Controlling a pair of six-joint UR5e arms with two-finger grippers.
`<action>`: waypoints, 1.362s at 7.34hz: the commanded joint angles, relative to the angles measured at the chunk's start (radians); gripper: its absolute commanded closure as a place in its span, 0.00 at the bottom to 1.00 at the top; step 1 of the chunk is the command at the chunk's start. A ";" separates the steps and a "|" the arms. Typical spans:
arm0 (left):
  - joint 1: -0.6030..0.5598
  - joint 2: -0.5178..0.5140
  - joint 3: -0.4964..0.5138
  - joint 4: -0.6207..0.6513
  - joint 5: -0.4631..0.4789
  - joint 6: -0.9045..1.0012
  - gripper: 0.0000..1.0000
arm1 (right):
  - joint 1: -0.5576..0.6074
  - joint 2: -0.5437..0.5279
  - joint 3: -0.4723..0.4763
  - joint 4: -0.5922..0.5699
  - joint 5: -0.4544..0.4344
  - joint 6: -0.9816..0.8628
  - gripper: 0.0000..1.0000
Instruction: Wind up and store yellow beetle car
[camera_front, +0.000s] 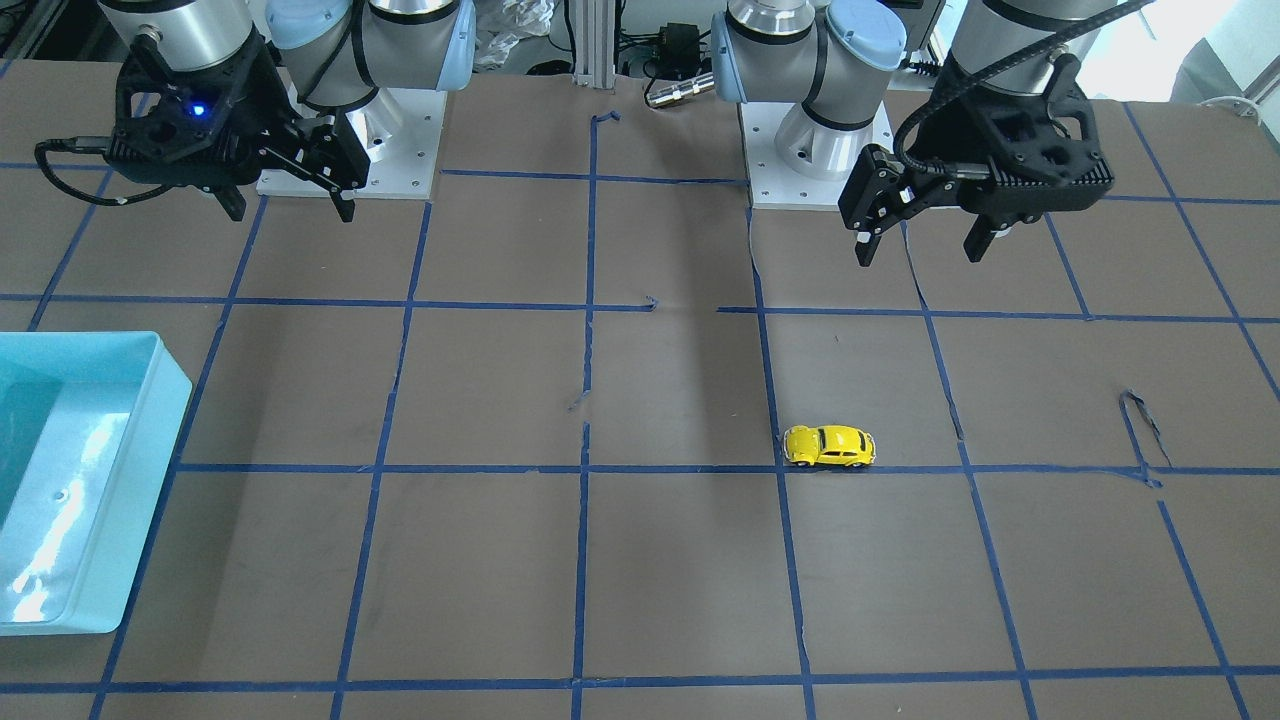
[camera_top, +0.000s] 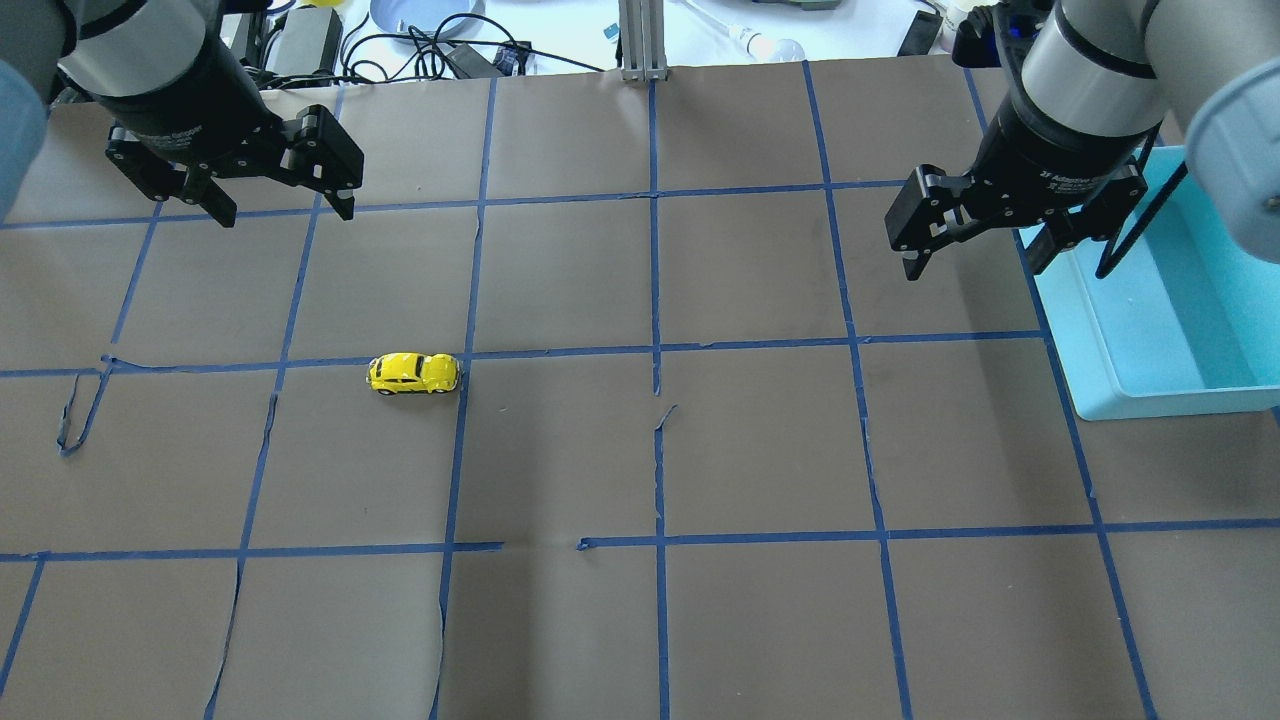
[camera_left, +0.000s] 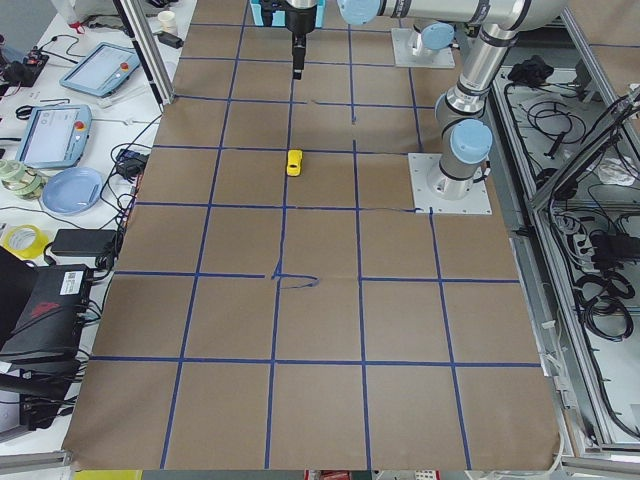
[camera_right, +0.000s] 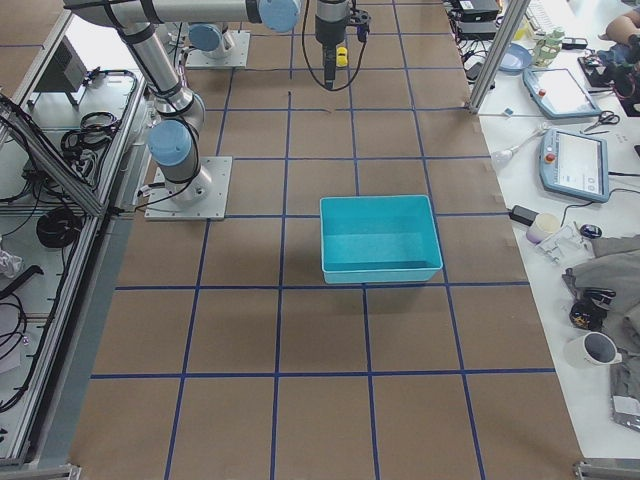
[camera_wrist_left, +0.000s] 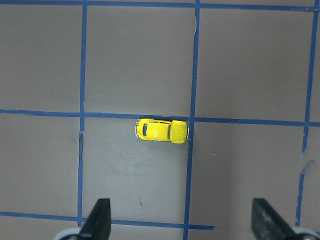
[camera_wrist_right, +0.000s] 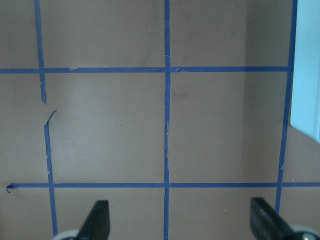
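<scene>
The yellow beetle car (camera_top: 414, 373) stands upright on the left half of the table (camera_top: 760, 440), well in from every edge. It is tucked into the corner where 2 blue tape lines (camera_top: 655, 300) cross, lying along one line with one end at the other. The left gripper (camera_top: 285, 205) hangs above the table, high up and almost straight over the car, with its 2 fingers spread wide and nothing between them. The right gripper (camera_top: 972, 262) hangs over the right half, likewise spread wide and holding nothing. It is near the teal bin (camera_top: 1150, 390), which sits nearer the far edge.
</scene>
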 joint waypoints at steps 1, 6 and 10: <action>0.000 0.001 0.001 0.000 -0.003 -0.001 0.00 | 0.000 0.000 0.000 0.000 -0.001 0.000 0.00; 0.009 -0.005 -0.001 0.010 -0.002 0.013 0.00 | 0.000 0.000 0.000 0.000 -0.001 -0.001 0.00; 0.009 -0.017 -0.001 0.009 -0.003 0.021 0.00 | 0.000 0.000 0.002 0.002 -0.001 -0.001 0.00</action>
